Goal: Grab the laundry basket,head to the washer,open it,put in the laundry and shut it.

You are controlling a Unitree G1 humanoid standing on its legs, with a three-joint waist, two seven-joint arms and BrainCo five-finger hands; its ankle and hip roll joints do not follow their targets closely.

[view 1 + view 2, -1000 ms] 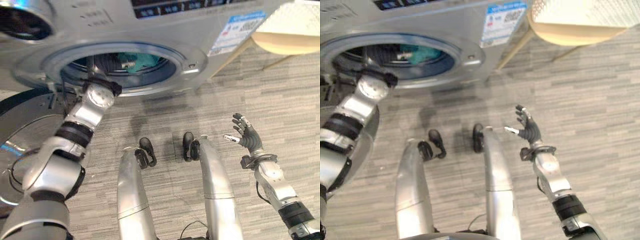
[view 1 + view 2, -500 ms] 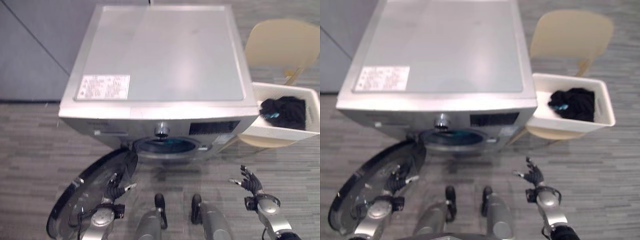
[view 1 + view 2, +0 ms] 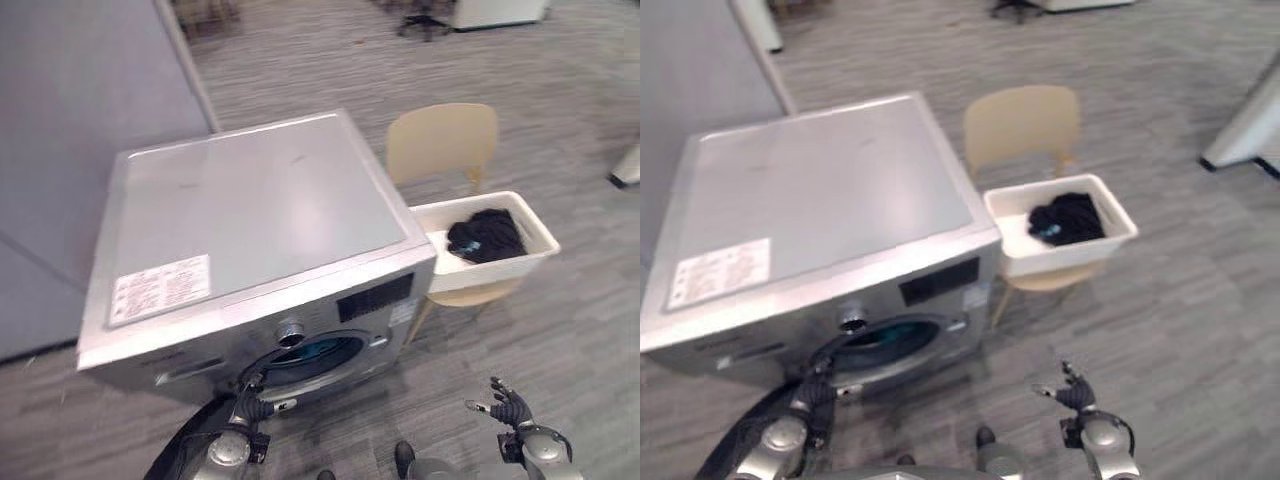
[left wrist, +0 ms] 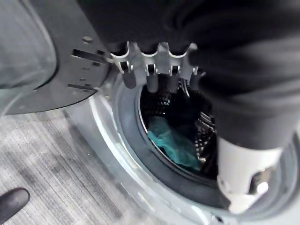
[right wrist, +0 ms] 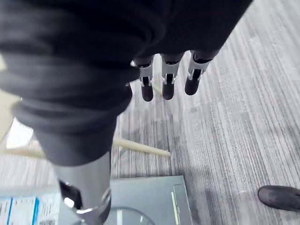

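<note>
The silver washer [image 3: 250, 220] stands with its round door [image 3: 185, 455] swung open at the lower left. A teal cloth [image 4: 171, 143] lies inside the drum [image 3: 310, 357]. My left hand [image 3: 250, 407] hovers just in front of the drum's mouth, its fingers [image 4: 150, 70] straight and holding nothing. A white laundry basket [image 3: 490, 268] rests on a beige chair [image 3: 440, 140] to the right of the washer, with dark laundry [image 3: 487, 235] in it. My right hand [image 3: 510, 410] hangs open low over the floor, below the basket and apart from it.
A grey wall [image 3: 80, 120] runs behind the washer on the left. A chair leg [image 5: 140, 147] slants over the striped grey floor [image 3: 560, 340] beside the washer's right corner. More furniture stands far back across the room.
The camera has lifted from the drum's mouth to take in the whole washer, chair and basket. My left arm has come back out of the drum. The right hand stays open.
</note>
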